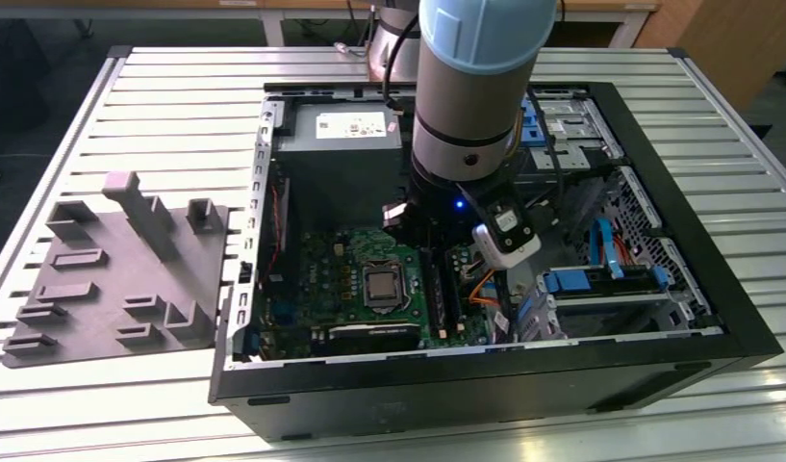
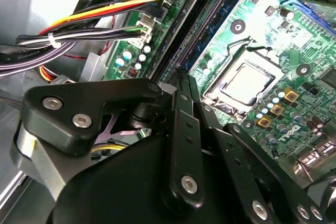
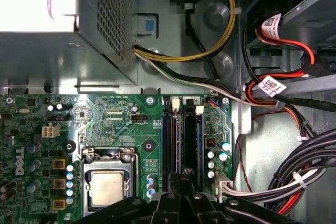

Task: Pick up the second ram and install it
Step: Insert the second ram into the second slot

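My gripper (image 3: 182, 174) is down inside the open computer case (image 1: 700, 289), over the memory slots of the green motherboard (image 1: 347, 260). Its two fingertips (image 2: 185, 82) are pressed close together on the top edge of the second ram (image 3: 198, 135). The second ram is a slim blue board that stands on edge in the slot nearer the processor socket. It runs away from the fingertips as a dark and blue strip (image 2: 212, 43). Beside it, farther from the processor socket (image 3: 107, 187), another blue stick (image 3: 170, 140) sits in its slot.
A grey moulded holder (image 1: 111, 279) lies on the slatted table at the exterior view's left. The power supply (image 1: 335, 125) fills the case's far end. Bundles of black, red, yellow and orange cables (image 3: 294, 182) crowd the space beside the slots. Blue drive-bay clips (image 1: 585, 281) are at the exterior view's right.
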Controlling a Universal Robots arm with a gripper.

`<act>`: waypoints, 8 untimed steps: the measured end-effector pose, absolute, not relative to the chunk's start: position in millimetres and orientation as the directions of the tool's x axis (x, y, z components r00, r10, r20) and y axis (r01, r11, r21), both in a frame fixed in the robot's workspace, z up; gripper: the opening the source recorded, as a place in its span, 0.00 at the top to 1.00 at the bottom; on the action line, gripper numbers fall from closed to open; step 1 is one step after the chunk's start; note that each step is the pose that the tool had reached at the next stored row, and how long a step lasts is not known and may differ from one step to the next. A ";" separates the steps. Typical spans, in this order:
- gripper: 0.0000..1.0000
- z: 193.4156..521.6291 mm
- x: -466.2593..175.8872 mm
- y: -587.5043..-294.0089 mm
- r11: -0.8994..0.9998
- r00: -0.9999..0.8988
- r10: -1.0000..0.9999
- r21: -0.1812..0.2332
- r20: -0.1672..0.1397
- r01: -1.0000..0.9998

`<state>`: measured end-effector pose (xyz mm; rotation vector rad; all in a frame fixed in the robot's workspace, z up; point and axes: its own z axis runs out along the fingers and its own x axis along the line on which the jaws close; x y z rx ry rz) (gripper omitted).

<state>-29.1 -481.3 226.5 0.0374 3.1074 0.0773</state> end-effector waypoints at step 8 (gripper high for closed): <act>0.88 225.7 -29.1 -481.3 0.998 -0.999 0.025 0.050 -0.032 0.023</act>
